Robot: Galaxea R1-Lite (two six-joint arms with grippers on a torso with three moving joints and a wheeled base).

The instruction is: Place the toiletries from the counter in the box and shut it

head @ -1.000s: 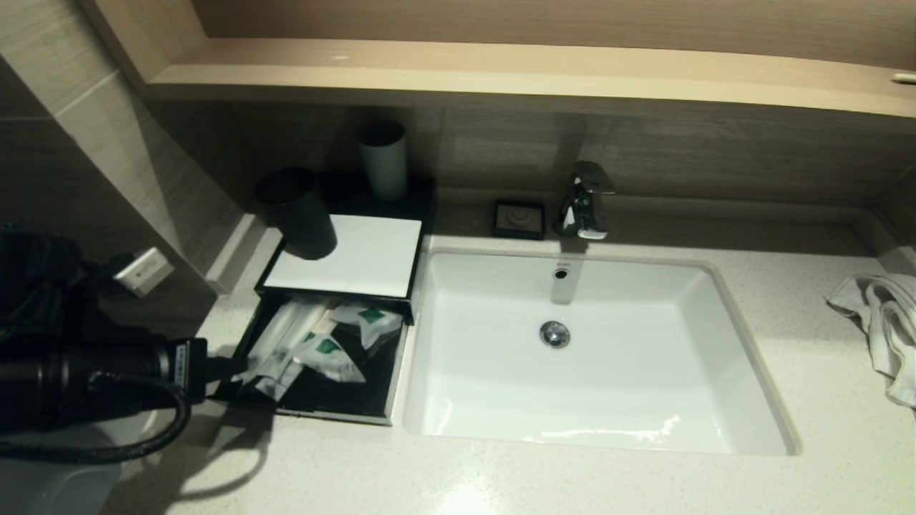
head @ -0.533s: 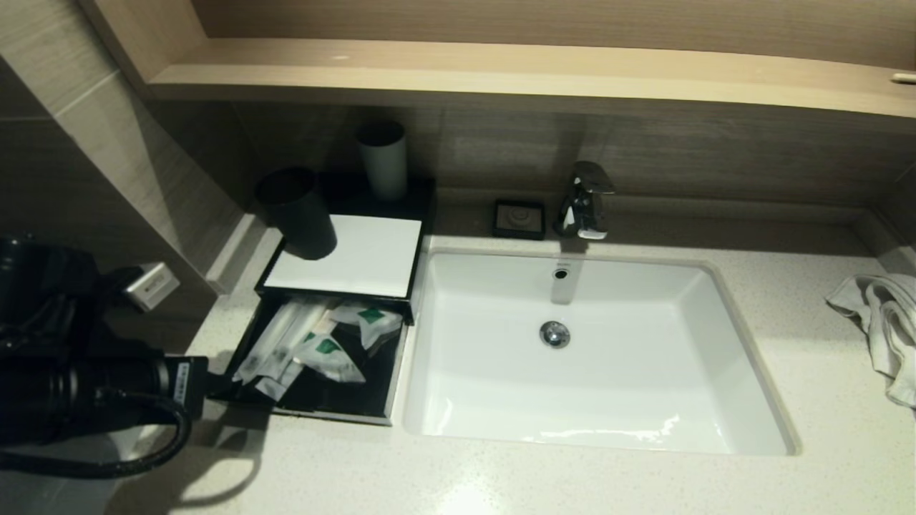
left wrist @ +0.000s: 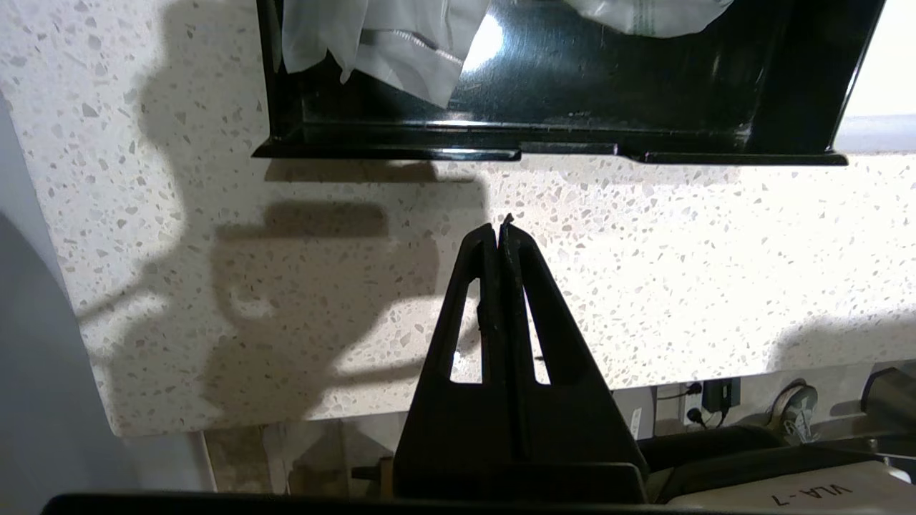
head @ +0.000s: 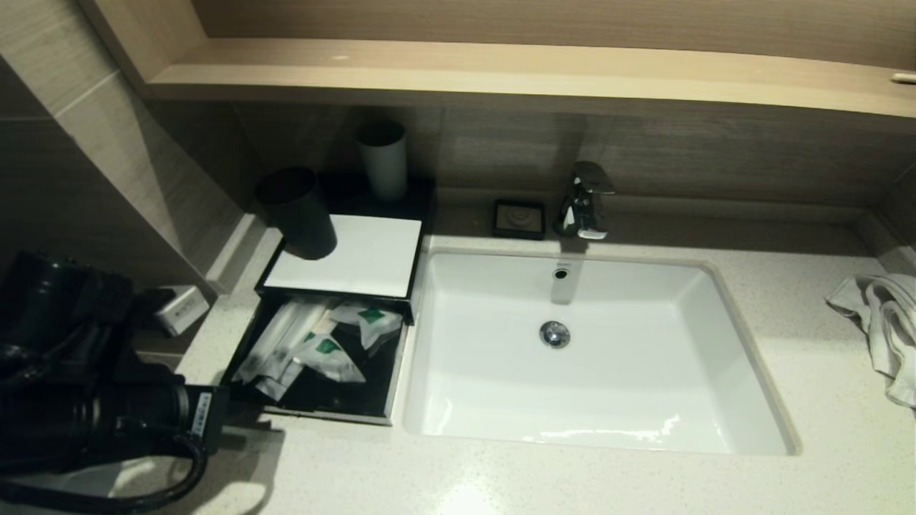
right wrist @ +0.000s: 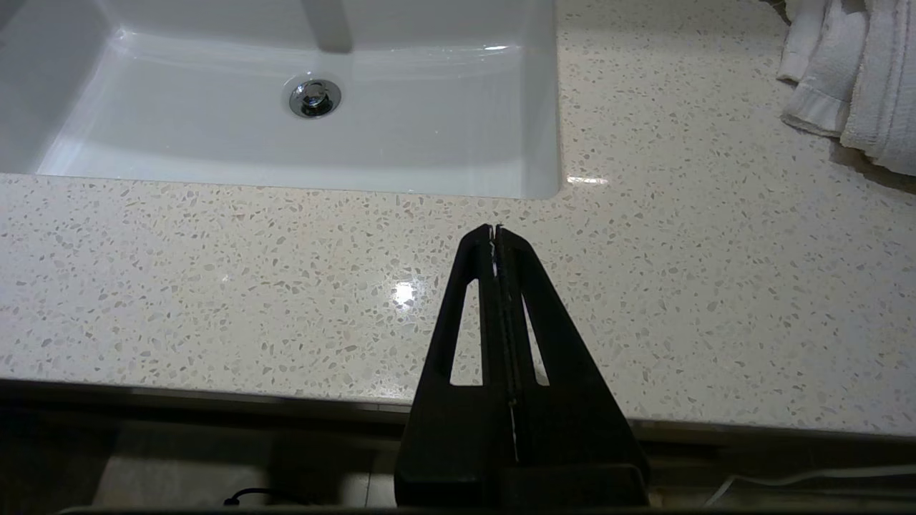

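Several sachets (head: 308,343) are lying heaped in the pulled-out drawer (head: 372,400) of the black box (head: 343,257), beside the sink (head: 594,350); none is showing on the tabletop (head: 501,479). Left gripper (left wrist: 502,227), jaws pressed together and holding nothing, is hovering just before the drawer front, seemingly lining up to push it closed. Right gripper (right wrist: 495,230), likewise closed and empty, is idling over the tabletop's front edge.
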